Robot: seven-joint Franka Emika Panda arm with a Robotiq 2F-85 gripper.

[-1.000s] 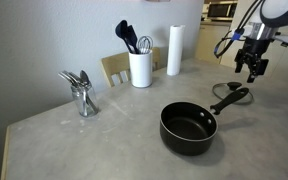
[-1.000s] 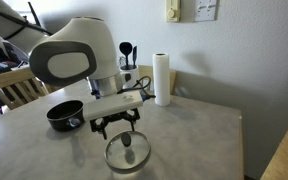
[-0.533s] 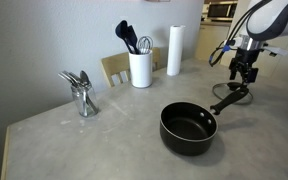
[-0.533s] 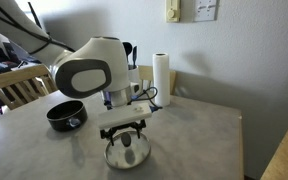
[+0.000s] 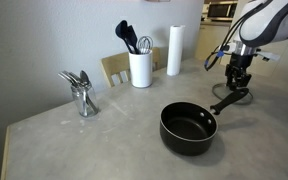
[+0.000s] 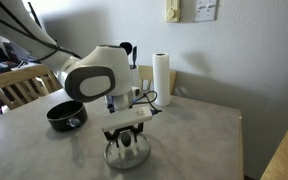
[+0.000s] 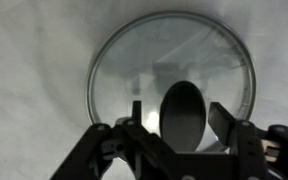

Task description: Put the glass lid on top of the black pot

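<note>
- Where the tabletop (image 5: 54, 140) reaches its left end in an exterior view, a clear cutlery jar (image 5: 80, 93) is upright, well apart from all other items.
- Behind the far edge, a wooden chair back (image 5: 113, 68) shows just left of a white utensil holder (image 5: 140, 69), which carries dark utensils.
- A paper-towel roll (image 5: 174, 50) stands upright just right of that holder.
- The black pot (image 5: 188, 128) sits upright nearer the front edge. It is uncovered, its dark inside exposed, and its long handle angles away to the right, toward the pincer (image 5: 240, 84).
- The glass lid (image 6: 124, 157) lies flat on the tabletop to the right of the pot, apart from the pot's bowl and not on it. Whether the handle tip touches the lid cannot be told.
- The pincer is lowered directly over the lid in both exterior views.
- In the wrist view the lid fills the middle of the frame, knob (image 7: 184, 108) upward. The fingers (image 7: 222, 120) are spread apart, one to each side of the knob. A gap shows on the left side, and contact on the right cannot be confirmed. Nothing is gripped.
</note>
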